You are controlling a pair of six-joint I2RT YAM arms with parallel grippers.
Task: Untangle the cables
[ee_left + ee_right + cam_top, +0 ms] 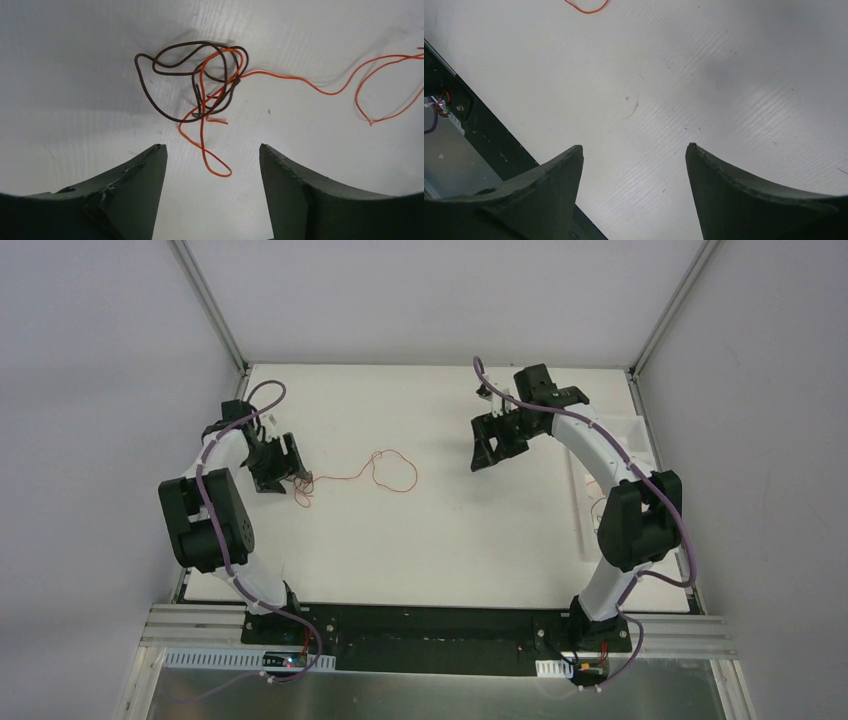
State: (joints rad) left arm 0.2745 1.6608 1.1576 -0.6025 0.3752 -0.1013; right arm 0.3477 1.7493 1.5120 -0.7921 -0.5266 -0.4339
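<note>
The cables lie on the white table. In the left wrist view a dark brown wire curls in loops, and an orange wire threads through that knot. A small orange loop reaches down between my left fingers. From above, the knot sits at my left gripper's tips, and the orange wire runs right to wide loops. My left gripper is open and holds nothing. My right gripper is open and empty, away from the wires. An orange bit shows far ahead of it.
A white tray lies at the table's right side under the right arm, with a thin reddish wire in it. The dark front rail and metal plate border the near edge. Walls close in on three sides.
</note>
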